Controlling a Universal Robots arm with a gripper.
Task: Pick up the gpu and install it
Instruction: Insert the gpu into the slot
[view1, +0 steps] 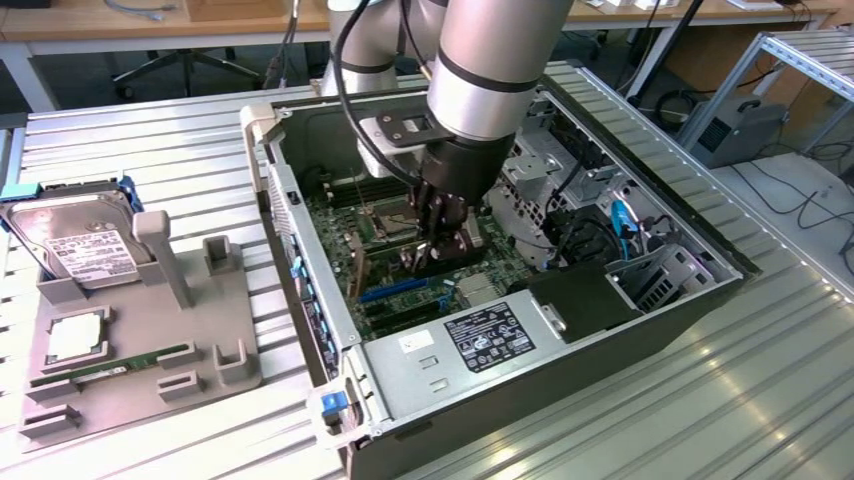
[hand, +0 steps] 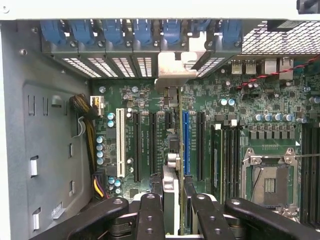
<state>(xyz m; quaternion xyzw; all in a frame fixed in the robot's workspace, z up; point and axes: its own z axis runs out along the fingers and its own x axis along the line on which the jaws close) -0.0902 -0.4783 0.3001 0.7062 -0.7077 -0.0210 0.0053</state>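
Observation:
My gripper (view1: 437, 250) reaches down into the open computer case (view1: 441, 360), just above the motherboard (hand: 150, 100). It is shut on the gpu (hand: 171, 172), which the wrist view shows edge-on between the black fingers (hand: 149, 215). The card's silver bracket (hand: 175, 70) points toward the row of blue slot clips at the case's rear wall. The card hangs over the expansion slots, between a black slot (hand: 154, 142) and the blue slot (hand: 186, 140). Whether its edge touches a slot I cannot tell. In the exterior view the gpu (view1: 462, 243) shows beside the fingers.
A grey fixture (view1: 134, 340) at the exterior view's left holds a hard drive (view1: 80, 245), a green memory stick (view1: 114, 370) and a square chip (view1: 78, 335). Inside the case are the open CPU socket (hand: 270, 180), memory slots, yellow cables (hand: 90, 135) and a drive cage (view1: 534, 170).

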